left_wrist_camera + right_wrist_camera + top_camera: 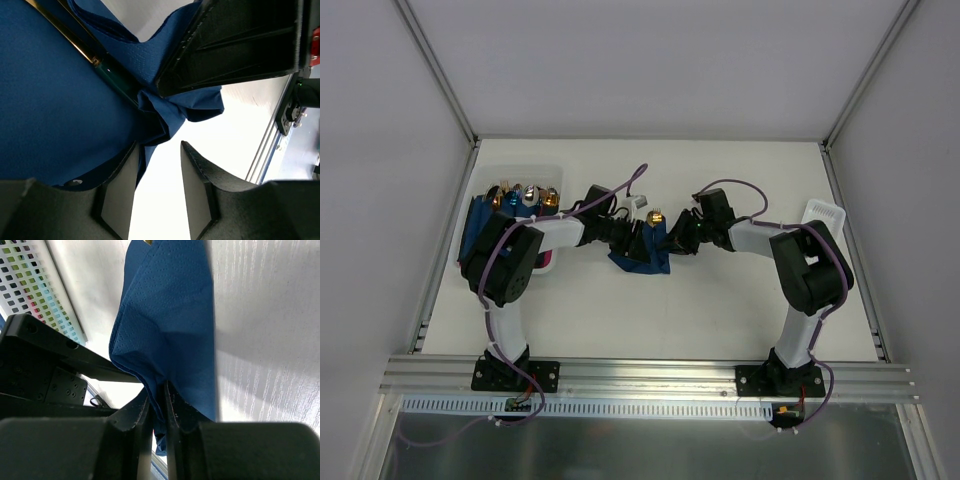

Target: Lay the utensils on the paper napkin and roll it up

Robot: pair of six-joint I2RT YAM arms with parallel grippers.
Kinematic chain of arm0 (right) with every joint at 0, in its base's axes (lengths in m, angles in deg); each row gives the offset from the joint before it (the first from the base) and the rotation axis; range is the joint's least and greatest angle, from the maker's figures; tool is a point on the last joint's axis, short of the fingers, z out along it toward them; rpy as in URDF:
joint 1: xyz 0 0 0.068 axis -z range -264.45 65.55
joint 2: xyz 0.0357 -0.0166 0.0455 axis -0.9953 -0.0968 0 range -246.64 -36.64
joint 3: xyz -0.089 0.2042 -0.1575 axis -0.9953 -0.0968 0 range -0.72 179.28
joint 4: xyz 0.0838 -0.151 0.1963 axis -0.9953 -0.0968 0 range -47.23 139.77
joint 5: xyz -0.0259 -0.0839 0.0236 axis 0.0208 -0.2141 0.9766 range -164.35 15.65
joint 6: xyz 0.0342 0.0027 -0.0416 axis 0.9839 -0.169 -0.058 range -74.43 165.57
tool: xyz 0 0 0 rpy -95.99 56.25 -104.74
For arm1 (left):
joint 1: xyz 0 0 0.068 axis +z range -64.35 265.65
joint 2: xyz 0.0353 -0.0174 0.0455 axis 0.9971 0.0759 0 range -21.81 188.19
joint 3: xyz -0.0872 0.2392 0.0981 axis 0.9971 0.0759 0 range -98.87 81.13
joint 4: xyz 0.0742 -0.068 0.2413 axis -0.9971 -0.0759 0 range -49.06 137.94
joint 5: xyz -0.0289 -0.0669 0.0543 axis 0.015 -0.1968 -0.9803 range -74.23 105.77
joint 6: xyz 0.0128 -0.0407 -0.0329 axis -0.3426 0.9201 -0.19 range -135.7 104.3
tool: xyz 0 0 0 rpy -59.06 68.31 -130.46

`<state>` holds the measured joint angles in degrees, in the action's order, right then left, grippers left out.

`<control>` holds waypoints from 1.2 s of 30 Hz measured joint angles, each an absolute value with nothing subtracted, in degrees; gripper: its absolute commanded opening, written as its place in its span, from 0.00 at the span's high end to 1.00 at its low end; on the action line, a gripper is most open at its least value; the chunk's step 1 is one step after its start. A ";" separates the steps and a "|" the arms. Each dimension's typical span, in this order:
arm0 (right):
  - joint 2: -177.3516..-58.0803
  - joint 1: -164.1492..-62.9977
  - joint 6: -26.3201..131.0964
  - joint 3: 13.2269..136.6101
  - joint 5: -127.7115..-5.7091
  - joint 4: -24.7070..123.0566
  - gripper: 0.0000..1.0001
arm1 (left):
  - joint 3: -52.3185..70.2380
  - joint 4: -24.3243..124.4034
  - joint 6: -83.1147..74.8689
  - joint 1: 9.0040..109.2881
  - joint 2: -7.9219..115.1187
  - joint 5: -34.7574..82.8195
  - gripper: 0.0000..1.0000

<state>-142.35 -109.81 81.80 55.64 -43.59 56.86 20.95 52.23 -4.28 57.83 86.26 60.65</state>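
The dark blue paper napkin (642, 258) lies crumpled and partly folded at the table's middle, between both grippers. In the left wrist view a coppery-gold utensil (65, 32) with a dark greenish-black handle lies on the napkin (50, 115), partly wrapped by it. A gold utensil head (657, 215) pokes out at the far side. My left gripper (159, 145) is open and empty, its left finger touching the napkin's edge. My right gripper (159, 392) is shut on a fold of the napkin (170, 315) and lifts it; it also shows in the left wrist view (240, 45).
A white tray (552, 172) at the back left holds thick dark blue rolls with metallic cutlery heads (525, 196). A white perforated basket (823, 212) stands at the right. My left arm's small white wrist camera shows behind the napkin. Metal frame rails border the table.
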 measured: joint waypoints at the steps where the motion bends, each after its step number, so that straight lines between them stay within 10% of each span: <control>1: -142.35 -109.81 81.80 55.64 -43.59 56.86 0.85 | 20.84 52.23 -4.44 57.83 86.59 60.65 0.64; 17: -142.35 -109.51 81.76 55.40 -43.46 56.88 0.85 | 17.82 52.86 -4.52 57.81 89.46 62.23 0.95; 36: -141.47 -109.44 81.52 54.86 -42.43 56.86 0.74 | 14.56 51.92 -1.22 57.96 95.18 62.07 0.98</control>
<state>-141.47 -109.44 81.52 54.86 -42.43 56.86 14.56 51.92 -1.22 57.96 95.18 62.07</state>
